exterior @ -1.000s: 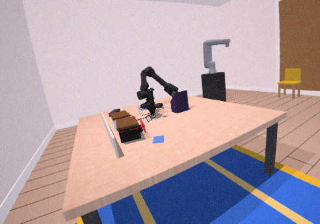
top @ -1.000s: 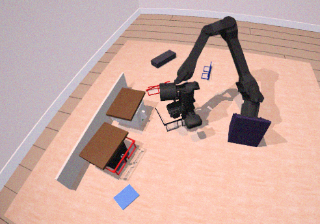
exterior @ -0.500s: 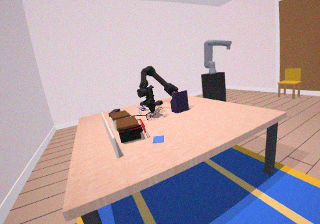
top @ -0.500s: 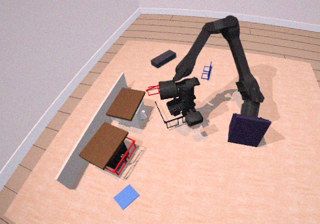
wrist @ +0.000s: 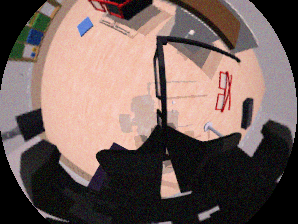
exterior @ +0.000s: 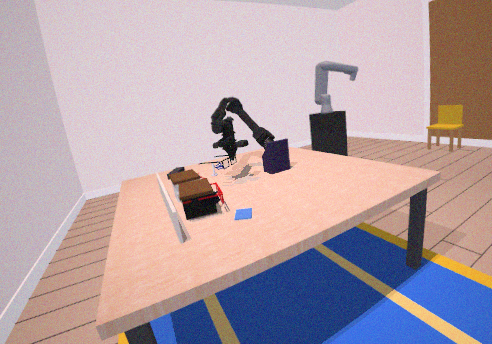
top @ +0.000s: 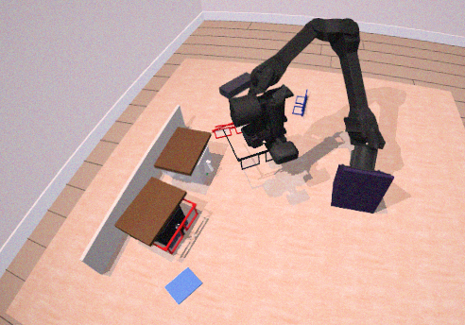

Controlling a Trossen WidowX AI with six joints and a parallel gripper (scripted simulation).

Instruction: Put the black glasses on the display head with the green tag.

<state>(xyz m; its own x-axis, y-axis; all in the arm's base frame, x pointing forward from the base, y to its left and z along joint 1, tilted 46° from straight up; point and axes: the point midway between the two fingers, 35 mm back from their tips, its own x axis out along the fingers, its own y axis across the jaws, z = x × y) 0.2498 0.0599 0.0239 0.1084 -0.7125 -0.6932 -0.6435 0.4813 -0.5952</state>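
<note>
- The black glasses point(top: 252, 155) point(exterior: 233, 160) point(wrist: 161, 75) are off the heads, in the gripper point(top: 270, 146) point(exterior: 231, 156) point(wrist: 160, 127), whose fingers are closed on the front frame.
- Their frame is thin and dark, with squared rims; the table's pale wood shows through the lens openings in the top view.
- In the wrist view the front runs up from between the fingertips to a sharp corner. From that corner one temple, folded out, reaches off to the right and curves slightly.
- The other temple cannot be made out clearly in the top view, with the gripper over that side.
- They are above the table point(top: 284, 259) point(exterior: 300, 199), with a faint shadow cast on the wood.
- The green-tag head point(top: 203, 166) point(wrist: 192, 42) is pale, under a brown top, and wears no glasses. The black pair is near it in the top view; the tag point(top: 206, 174) shows as a small green spot.
- The other head point(top: 170, 226) point(exterior: 201, 209) is black and has red glasses point(top: 195, 212) point(exterior: 219, 192) across its front.
- A loose red pair point(top: 222, 131) point(wrist: 223, 92) lies on the table near the pale head.
- Blue glasses point(top: 304, 103) are farther off, on the arm's side.
- A blue card point(top: 183, 285) point(exterior: 243, 214) point(wrist: 85, 26) lies flat near the black head.
</note>
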